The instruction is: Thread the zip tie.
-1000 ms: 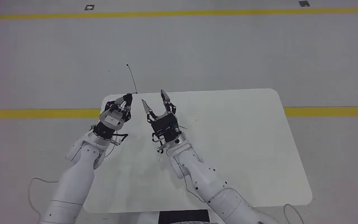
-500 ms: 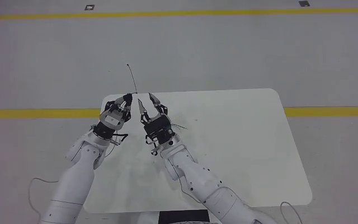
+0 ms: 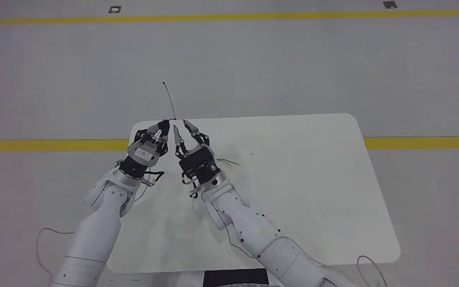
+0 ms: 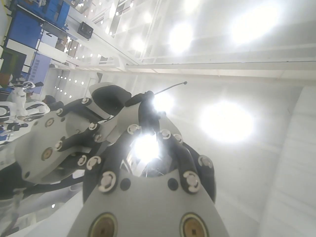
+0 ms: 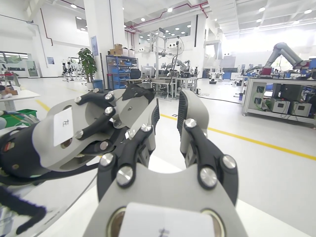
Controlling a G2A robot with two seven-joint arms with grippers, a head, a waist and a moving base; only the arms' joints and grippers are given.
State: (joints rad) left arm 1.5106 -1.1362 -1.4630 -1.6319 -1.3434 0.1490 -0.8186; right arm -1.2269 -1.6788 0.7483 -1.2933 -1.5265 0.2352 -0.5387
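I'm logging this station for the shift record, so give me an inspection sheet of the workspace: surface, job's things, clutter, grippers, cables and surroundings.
Surface: white table with rounded corners, on a grey floor.
Job's things: thin black plastic zip tie, its free end sticking out beyond the table's far edge.
Clutter: thin black strands on the table, just right of the right gripper.
Grippers: left gripper has its fingers shut on the zip tie. Right gripper is close beside it, fingers open and holding nothing.
Cables: thin dark cable looped at the left wrist; thin cable on the floor beside the left arm.
Surroundings: yellow lines on the floor; a workshop hall with benches and blue shelving.
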